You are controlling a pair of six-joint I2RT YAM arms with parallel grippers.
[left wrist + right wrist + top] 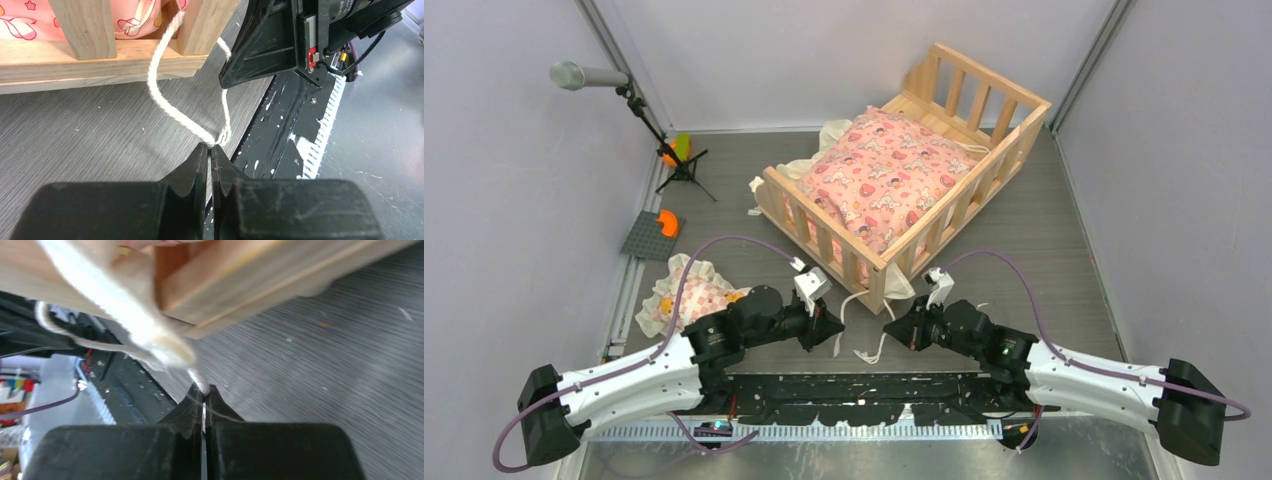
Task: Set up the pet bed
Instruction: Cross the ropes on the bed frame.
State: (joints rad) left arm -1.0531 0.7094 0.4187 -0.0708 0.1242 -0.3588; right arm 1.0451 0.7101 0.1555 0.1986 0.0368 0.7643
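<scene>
The pet bed (824,218), a pale wood slatted frame, stands at the back centre with a pink printed cushion (889,175) lying in it. White cords (861,352) hang from the cushion at the bed's near corner. My left gripper (832,325) is just left of that corner, shut on a white cord (165,107) that loops up over the bed's rail (90,57). My right gripper (892,330) faces it from the right, shut on another blurred white cord (115,305) below the wood frame (240,285). The two grippers' tips are close together.
A small frilled pillow (686,298) lies on the table at the left, beside the left arm. A microphone stand (664,140) and a grey plate (651,235) with an orange piece sit at the far left. The black base strip (844,390) runs along the near edge.
</scene>
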